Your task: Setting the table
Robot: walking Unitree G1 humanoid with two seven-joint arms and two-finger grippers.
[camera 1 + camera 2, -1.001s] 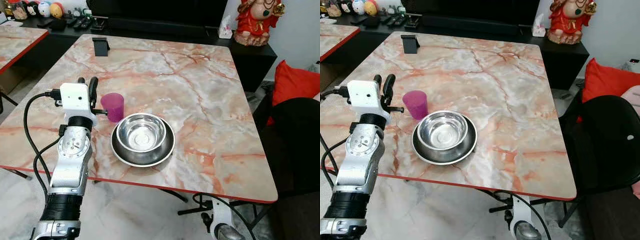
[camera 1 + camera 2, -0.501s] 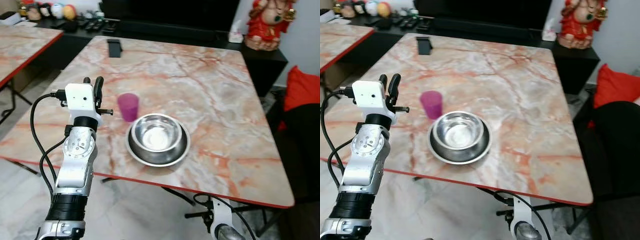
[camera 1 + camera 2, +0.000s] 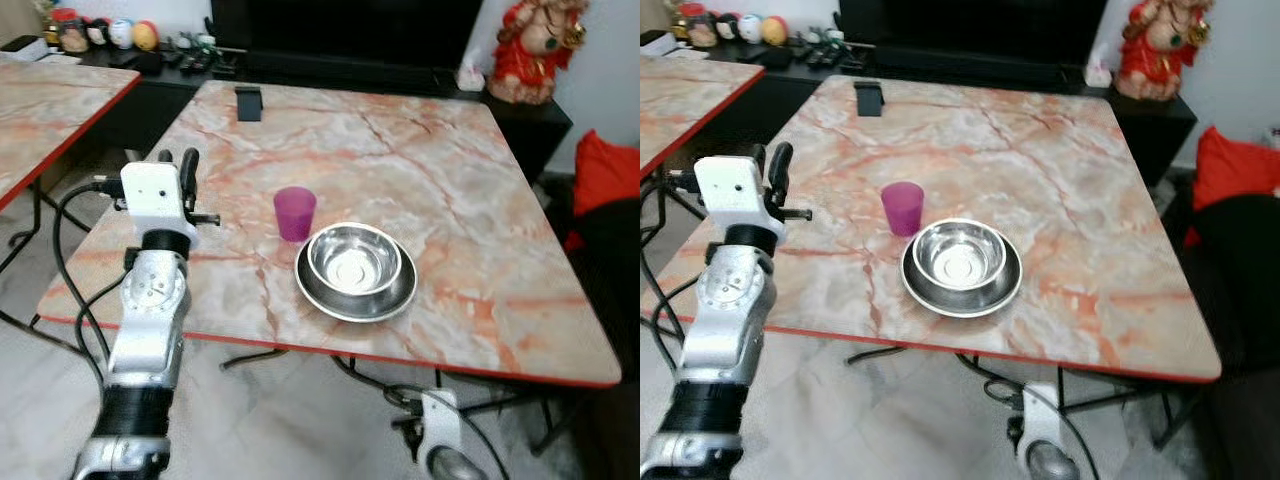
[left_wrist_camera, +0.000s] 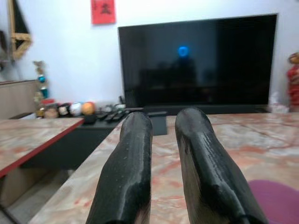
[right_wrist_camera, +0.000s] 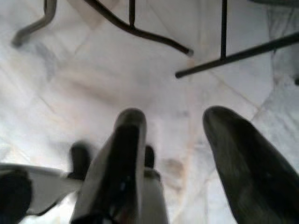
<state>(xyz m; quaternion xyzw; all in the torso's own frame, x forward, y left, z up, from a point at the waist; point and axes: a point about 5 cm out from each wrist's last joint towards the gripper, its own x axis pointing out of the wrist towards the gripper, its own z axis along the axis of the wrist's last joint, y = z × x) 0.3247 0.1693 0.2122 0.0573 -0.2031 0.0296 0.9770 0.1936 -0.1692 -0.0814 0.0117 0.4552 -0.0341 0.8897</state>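
A purple cup (image 3: 295,212) stands upright on the marble table (image 3: 430,160). Just to its right a steel bowl (image 3: 354,261) sits in a steel plate (image 3: 398,295), near the table's front edge. My left gripper (image 3: 176,160) is raised over the table's left edge, well left of the cup and apart from it. In the left wrist view its fingers (image 4: 135,140) stand close together with nothing between them, and the cup's rim (image 4: 275,196) shows beside them. My right gripper (image 5: 175,116) hangs open over the floor, below the table's front edge.
A small black stand (image 3: 248,102) sits at the table's far left corner. A second marble table (image 3: 50,100) is to the left. Behind are a black TV (image 3: 350,30) on a low cabinet and a red figurine (image 3: 535,50). A red cushion (image 3: 605,170) lies at right.
The whole view has shifted and the table sits farther right, so the camera moved. My raised left gripper is now farther to the left of the cup. Cup and bowl stay put.
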